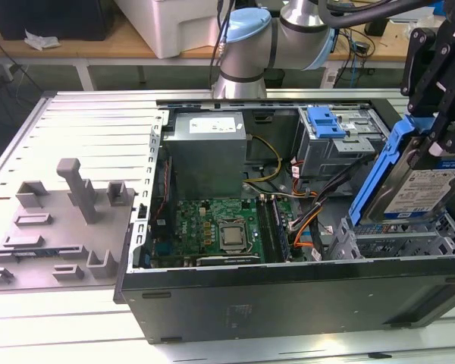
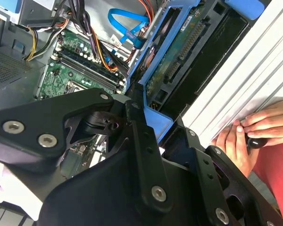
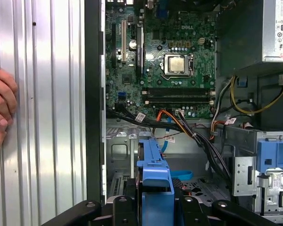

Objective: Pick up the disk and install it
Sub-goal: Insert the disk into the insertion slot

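Observation:
The disk (image 1: 418,188), a silver hard drive with a white-and-blue label in a blue plastic carrier frame, hangs tilted on edge over the grey drive bay (image 1: 398,239) at the exterior view's right of the open computer case (image 1: 288,299). My gripper (image 1: 434,145) is shut on its upper end. In the second wrist view the disk (image 2: 175,60) shows its green circuit-board side, with the gripper (image 2: 160,129) clamped on the blue frame. In the first wrist view the blue frame of the disk (image 3: 155,172) stands edge-on between the black fingers (image 3: 123,203).
Inside the case lie the green motherboard (image 1: 220,227), a large grey power-supply box (image 1: 208,148), a drive cage with a blue latch (image 1: 330,130) and loose cables (image 1: 307,220). A person's hands (image 2: 254,132) rest on the ribbed table beside the case. Grey fixture blocks (image 1: 61,220) stand at the exterior view's left.

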`<action>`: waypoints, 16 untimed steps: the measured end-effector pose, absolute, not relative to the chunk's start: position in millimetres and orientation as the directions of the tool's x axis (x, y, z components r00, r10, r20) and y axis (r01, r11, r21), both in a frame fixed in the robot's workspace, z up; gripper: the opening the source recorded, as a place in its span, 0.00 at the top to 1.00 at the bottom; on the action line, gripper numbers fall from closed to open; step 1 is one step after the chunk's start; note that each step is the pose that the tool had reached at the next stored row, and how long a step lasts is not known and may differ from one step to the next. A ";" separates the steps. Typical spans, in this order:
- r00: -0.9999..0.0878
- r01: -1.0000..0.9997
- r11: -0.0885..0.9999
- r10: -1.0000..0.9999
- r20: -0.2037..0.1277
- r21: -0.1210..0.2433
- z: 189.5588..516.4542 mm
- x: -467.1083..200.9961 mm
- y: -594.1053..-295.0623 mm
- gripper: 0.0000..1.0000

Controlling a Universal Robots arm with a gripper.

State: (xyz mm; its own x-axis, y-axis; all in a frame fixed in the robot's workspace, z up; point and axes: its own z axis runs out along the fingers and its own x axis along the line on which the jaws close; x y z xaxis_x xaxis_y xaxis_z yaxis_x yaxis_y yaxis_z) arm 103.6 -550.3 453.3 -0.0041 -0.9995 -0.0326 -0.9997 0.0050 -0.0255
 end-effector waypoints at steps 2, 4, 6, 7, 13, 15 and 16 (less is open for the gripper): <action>-0.003 -1.000 0.004 -0.999 -0.032 -0.025 452.9 103.7 -550.3 0.64; -0.002 -1.000 0.003 -1.000 -0.031 -0.025 452.3 103.8 -550.3 0.64; -0.001 -1.000 0.002 -1.000 -0.031 -0.025 451.9 103.8 -550.4 0.64; -0.001 -1.000 0.001 -1.000 -0.031 -0.025 451.8 103.8 -550.3 0.64; 0.002 -1.000 -0.001 -1.000 -0.028 -0.025 450.2 103.8 -550.3 0.64; 0.002 -1.000 -0.001 -1.000 -0.028 -0.025 449.8 103.8 -550.3 0.64; 0.002 -1.000 -0.002 -1.000 -0.028 -0.025 449.5 103.8 -550.3 0.64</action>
State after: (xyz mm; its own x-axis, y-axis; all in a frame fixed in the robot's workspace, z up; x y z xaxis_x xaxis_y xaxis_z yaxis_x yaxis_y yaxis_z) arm 103.8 -550.3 449.5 0.0024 -0.9996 -0.0280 -0.9997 -0.0016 -0.0255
